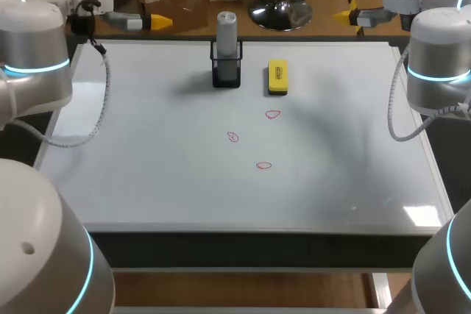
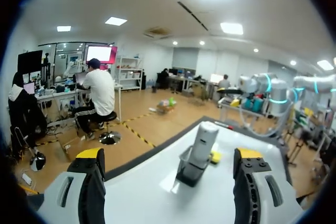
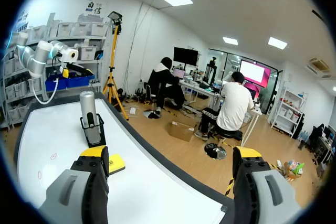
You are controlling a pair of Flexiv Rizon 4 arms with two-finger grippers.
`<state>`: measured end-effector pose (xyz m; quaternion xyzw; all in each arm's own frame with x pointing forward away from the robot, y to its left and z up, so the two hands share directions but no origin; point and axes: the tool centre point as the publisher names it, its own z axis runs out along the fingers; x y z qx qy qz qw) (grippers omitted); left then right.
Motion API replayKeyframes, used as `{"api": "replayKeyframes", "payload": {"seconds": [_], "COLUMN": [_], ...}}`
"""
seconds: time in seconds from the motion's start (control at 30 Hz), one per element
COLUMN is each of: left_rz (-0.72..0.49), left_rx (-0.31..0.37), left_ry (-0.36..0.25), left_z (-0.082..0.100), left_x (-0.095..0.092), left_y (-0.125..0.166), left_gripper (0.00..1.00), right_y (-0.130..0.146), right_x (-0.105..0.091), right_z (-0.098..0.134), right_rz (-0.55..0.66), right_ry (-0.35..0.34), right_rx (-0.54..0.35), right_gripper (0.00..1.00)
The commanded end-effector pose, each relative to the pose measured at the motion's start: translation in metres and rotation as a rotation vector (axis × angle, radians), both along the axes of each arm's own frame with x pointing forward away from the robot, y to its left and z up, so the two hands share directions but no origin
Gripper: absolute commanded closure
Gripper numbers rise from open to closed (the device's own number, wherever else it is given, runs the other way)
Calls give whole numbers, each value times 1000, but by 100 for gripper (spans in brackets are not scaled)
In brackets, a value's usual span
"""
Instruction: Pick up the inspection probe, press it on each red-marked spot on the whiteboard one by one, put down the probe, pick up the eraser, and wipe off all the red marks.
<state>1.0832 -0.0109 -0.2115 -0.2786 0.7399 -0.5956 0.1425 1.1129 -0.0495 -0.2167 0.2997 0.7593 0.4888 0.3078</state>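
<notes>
The grey inspection probe (image 1: 227, 31) stands upright in a black holder (image 1: 226, 73) at the back of the whiteboard (image 1: 147, 167). Just right of it lies the yellow eraser (image 1: 277, 77). Three small red marks (image 1: 273, 115) (image 1: 232, 137) (image 1: 263, 165) sit near the board's middle. My left gripper (image 1: 156, 21) hangs open at the back left corner, off the board, and my right gripper (image 1: 344, 15) is open at the back right. From the left gripper (image 2: 169, 153) the probe (image 2: 205, 139) lies ahead; from the right gripper (image 3: 170, 151) the probe (image 3: 87, 108) and eraser (image 3: 116, 163) are off to one side.
The whiteboard covers nearly the whole tabletop, with a dark front edge (image 1: 243, 249). A grey cable (image 1: 103, 101) from my left arm droops over the board's left side, and another cable (image 1: 397, 108) hangs by the right edge.
</notes>
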Motion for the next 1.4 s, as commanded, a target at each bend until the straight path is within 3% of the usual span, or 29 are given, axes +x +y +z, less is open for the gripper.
{"api": "replayKeyframes", "payload": {"seconds": [0.03,0.23,0.67,1.4], "left_rz": [-129,-254,-433,-532], "left_rx": [-38,-75,-191,-191], "left_ry": [-24,-66,-76,-78], "left_z": [-4,-4,-14,-50], "left_x": [5,4,3,22], "left_y": [0,-19,-50,-116], "left_gripper": [0,0,0,0], "right_y": [0,0,0,0], "right_x": [1,1,1,1], "right_z": [0,0,0,0], "right_rz": [1,1,1,1], "right_ry": [1,1,1,1], "right_rx": [0,0,0,0], "right_gripper": [0,0,0,0]}}
